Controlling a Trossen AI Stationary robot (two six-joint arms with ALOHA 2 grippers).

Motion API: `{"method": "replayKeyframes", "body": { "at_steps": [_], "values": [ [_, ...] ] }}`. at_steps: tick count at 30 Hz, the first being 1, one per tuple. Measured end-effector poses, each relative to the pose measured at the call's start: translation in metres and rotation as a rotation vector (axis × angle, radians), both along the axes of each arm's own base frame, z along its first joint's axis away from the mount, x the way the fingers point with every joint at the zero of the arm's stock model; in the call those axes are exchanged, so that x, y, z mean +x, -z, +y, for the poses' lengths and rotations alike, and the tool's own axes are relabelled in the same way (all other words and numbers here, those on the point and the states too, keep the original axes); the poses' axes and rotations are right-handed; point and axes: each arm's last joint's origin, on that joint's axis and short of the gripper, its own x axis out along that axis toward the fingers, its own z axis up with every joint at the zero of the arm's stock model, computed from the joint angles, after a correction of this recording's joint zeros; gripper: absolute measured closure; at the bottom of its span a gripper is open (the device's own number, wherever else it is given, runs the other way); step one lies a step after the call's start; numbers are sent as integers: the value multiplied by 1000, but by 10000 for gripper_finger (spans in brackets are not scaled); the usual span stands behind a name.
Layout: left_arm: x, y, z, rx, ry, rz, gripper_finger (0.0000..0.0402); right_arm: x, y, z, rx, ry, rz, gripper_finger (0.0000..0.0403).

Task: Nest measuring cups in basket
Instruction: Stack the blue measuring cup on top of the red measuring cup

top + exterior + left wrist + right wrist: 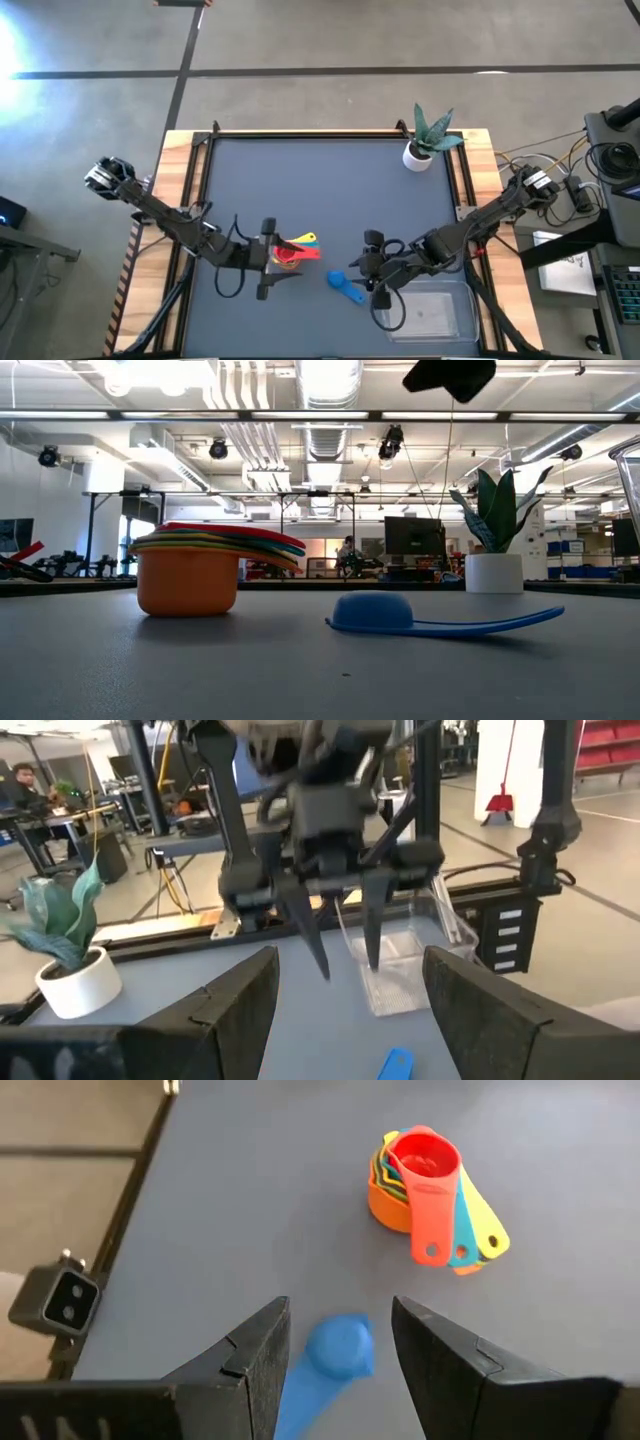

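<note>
Stacked cups (215, 565) — the inner ones show only rims; basket (628, 510) cut off at the frame edge.

the nested measuring cups (425, 1185) and blue cup (375, 612) look smooth plastic; the table mat (330, 190) is matt, its frame (180, 170) black metal.
</note>
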Motion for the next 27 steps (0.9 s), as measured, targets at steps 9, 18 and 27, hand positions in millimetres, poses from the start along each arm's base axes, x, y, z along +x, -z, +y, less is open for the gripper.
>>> {"method": "replayKeyframes", "body": {
  "at_steps": [9,18,27],
  "values": [
    [9,2,-4,63,0,23,171,-4,36,-2,100,31,-95,236],
    [10,4,2,49,-16,41,171,12,63,6,60,45,-26,236],
    [10,7,3,51,-17,65,171,47,91,26,-17,4,41,236]
  ]
}}
